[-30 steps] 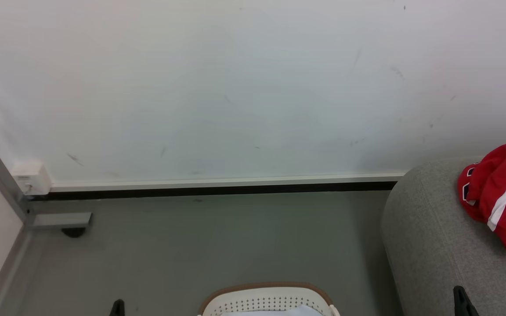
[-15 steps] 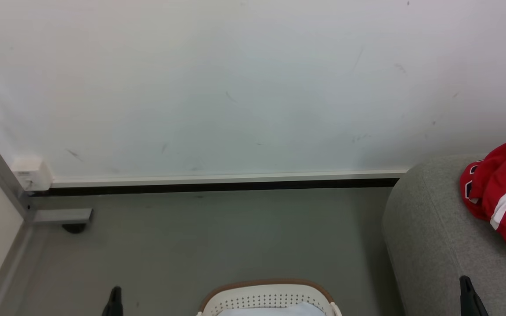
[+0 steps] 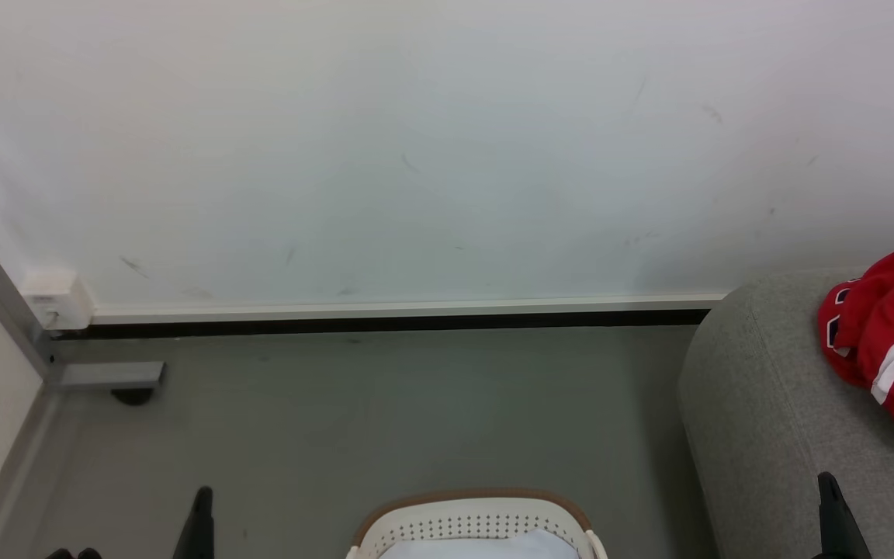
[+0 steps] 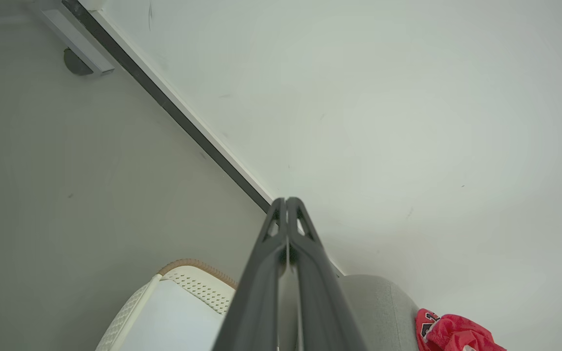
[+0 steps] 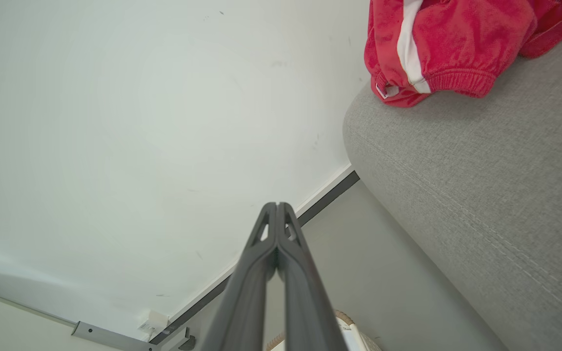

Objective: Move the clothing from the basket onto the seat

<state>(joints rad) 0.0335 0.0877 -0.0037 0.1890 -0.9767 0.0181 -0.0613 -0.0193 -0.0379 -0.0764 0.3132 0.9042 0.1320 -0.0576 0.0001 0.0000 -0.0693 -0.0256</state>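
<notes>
L pincer [image 4: 287,200] & R pincer [image 5: 277,204] pressed together, empty. Clothing [image 3: 893,334] on seat [image 3: 765,404]; basket [image 3: 478,520] w/ liner [image 3: 486,547] on floor [image 3: 377,411].

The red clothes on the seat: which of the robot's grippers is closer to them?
Right. The right gripper is beside the seat, below the red clothes in the head view; the left gripper is left of the basket.

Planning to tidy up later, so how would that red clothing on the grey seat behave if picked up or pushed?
The clothing lies crumpled in soft folds, so it would probably hang limp and sag from a pinch. It looks thin, so it is likely light. Pushed across the textured fabric of the seat, it would more likely bunch up than slide.
</notes>
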